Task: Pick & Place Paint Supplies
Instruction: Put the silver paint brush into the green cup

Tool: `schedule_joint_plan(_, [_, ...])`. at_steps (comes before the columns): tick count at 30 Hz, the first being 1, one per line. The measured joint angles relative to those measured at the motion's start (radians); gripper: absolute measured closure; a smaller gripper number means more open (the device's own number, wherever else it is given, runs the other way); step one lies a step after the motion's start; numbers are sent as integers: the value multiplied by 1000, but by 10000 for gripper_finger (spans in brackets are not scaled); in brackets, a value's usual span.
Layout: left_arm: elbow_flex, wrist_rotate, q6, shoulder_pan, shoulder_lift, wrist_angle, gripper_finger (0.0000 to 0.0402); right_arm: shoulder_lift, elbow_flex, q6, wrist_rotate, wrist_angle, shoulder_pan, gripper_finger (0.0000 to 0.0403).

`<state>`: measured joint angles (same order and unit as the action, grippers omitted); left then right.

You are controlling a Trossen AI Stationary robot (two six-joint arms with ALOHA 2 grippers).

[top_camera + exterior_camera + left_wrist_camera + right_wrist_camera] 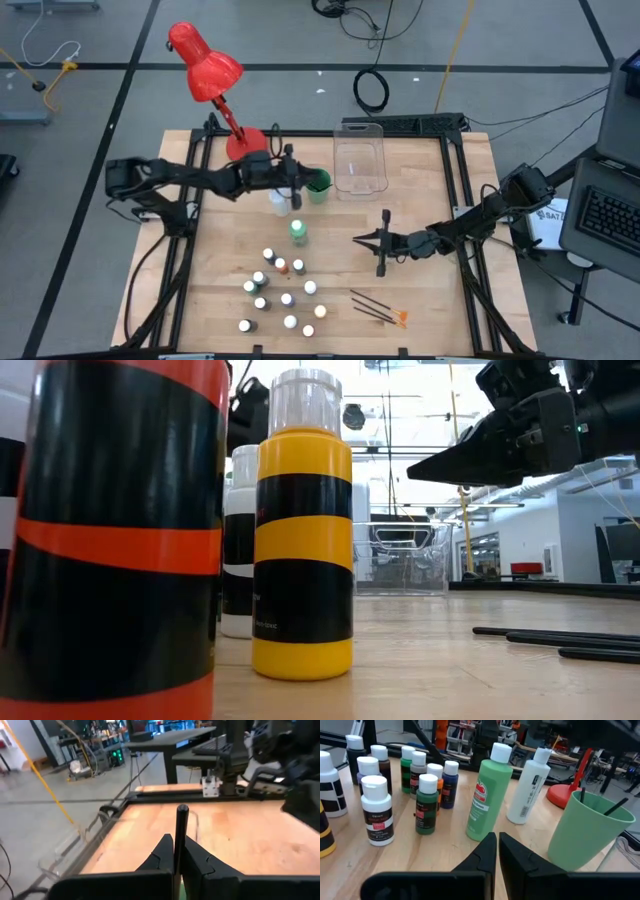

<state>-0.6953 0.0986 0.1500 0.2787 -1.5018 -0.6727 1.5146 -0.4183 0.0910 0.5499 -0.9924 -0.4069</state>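
- Dark-handled and thin, a brush (180, 837) stands upright between the fingers of my left pincer (292, 172), which is closed on its shaft; the handle's long axis runs straight up out of the jaws.
- Just beside that pincer, toward my right arm, sits the green cup (318, 186), and my right wrist view shows two brush handles already leaning inside it. I judge the brush I hold goes there next, so the relation that counts is that the cup's mouth lies a short sideways shift away and below the brush tip.
- Beyond the cup the clear plastic bin (361, 160) stands at the far side of the table (420, 300).
- Near the cup, on the side toward the paints, the taller white bottle (278, 202) and the green bottle (298, 233) stand upright; the left arm passes close above them, so a low swing could tip them.
- Toward the near edge the small white-capped paint bottles (283, 295) stand in a loose cluster, untouched.
- Three more brushes (375, 307) lie flat on the table near the front, their long axes slanting across it; they are far nearer my right arm.
- My right pincer (384, 243) hovers mid-table with nothing in it, fingertips nearly together, pointing toward the bottles and cup.
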Motion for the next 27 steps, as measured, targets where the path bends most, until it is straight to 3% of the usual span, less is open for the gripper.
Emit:
schedule_joint_plan(6, [-33, 33, -59, 36, -85, 0, 398, 0, 0, 0, 0, -4, 0, 390])
schedule_joint_plan(13, [-104, 33, -76, 36, -160, 111, 397, 0, 0, 0, 0, -16, 0, 390])
schedule_joint_plan(27, [-120, 45, -148, 40, -180, 131, 371, 0, 0, 0, -1, -10, 0, 390])
